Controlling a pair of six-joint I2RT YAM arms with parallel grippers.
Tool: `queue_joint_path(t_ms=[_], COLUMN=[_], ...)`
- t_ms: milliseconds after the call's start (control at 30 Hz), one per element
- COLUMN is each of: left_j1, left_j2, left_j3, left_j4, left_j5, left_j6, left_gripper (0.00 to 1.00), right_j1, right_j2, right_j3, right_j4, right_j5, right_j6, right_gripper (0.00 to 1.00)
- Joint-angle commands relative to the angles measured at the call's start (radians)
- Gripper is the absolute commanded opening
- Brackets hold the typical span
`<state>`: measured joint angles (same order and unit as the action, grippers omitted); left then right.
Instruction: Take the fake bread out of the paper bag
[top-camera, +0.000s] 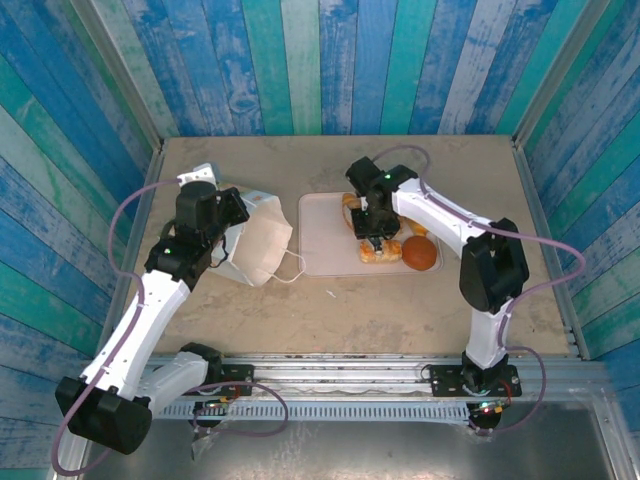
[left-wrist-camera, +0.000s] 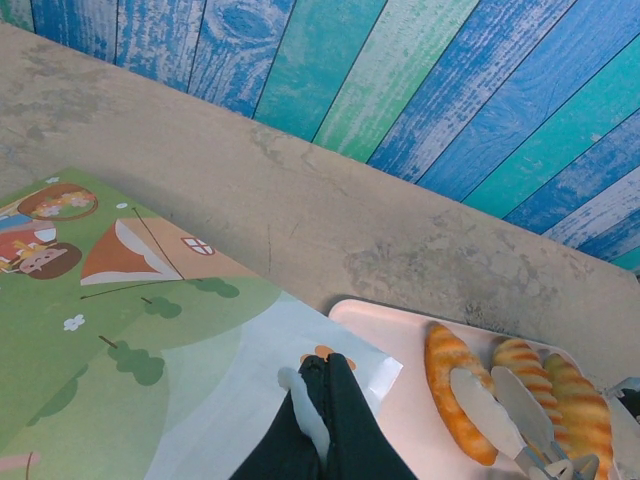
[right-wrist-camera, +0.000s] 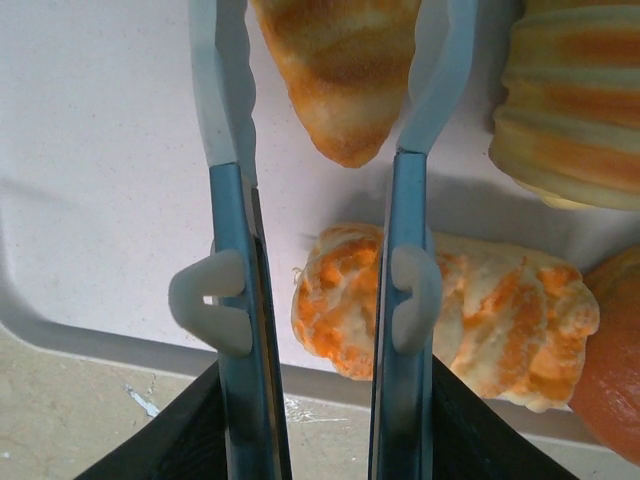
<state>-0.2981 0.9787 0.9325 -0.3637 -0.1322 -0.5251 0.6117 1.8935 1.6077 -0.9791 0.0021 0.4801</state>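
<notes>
Right jaws grip a golden croissant (right-wrist-camera: 345, 70) (orange-streaked); left jaws pinch the bag (left-wrist-camera: 120, 330).

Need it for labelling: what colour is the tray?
The tray is plain pale pink, clearest in the top external view.

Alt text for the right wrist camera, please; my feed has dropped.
The right claw grips the pointed end of a golden pastry above the pale pink tray. Below lie an orange-mottled roll on the tray, a ridged pastry at upper right and an orange bun at the right edge.
</notes>
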Motion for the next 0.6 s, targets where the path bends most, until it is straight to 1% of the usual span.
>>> queue_joint_path(t_ms=[0,100,133,267,367,500,567], left_j1=[0.005,0.005,0.005,0.005,0.005,0.005,0.005], left_j2=[-0.002,-0.003,-0.004,-0.005,0.001,0.002,0.0], left_j3=[-0.009,-0.009,-0.007,-0.009,-0.003,-0.003,-0.004], left_j4=[0.026,0.025,0.024,0.027,0.026,0.028,0.026], left_j5=[0.004,0.005,0.003,0.004,0.008,0.012,0.012], left_j6=[-0.007,-0.007,-0.006,-0.009,-0.007,-0.011,-0.013], left_gripper=[0.0,0.0,0.0,0.0,0.0,0.0,0.0], right_j1=[-0.005,-0.004,-0.037,-0.048,-0.049,-0.046,-0.038], right_j2=[-0.07,-0.097,-0.102,-0.099,-0.06,0.022,0.058], right_j3=[-0.002,0.011,0.016,0.044,0.084,0.17,0.225], right_j4=[-0.01,-0.025,-0.03,-0.045,-0.073,-0.14,-0.197], right_j5=[0.015,0.029,0.037,0.038,0.017,-0.049,-0.008], right_j6=[0.021,0.013,0.011,-0.03,-0.074,-0.181,-0.215], right_gripper=[0.45,0.47,0.48,0.49,0.48,0.47,0.46])
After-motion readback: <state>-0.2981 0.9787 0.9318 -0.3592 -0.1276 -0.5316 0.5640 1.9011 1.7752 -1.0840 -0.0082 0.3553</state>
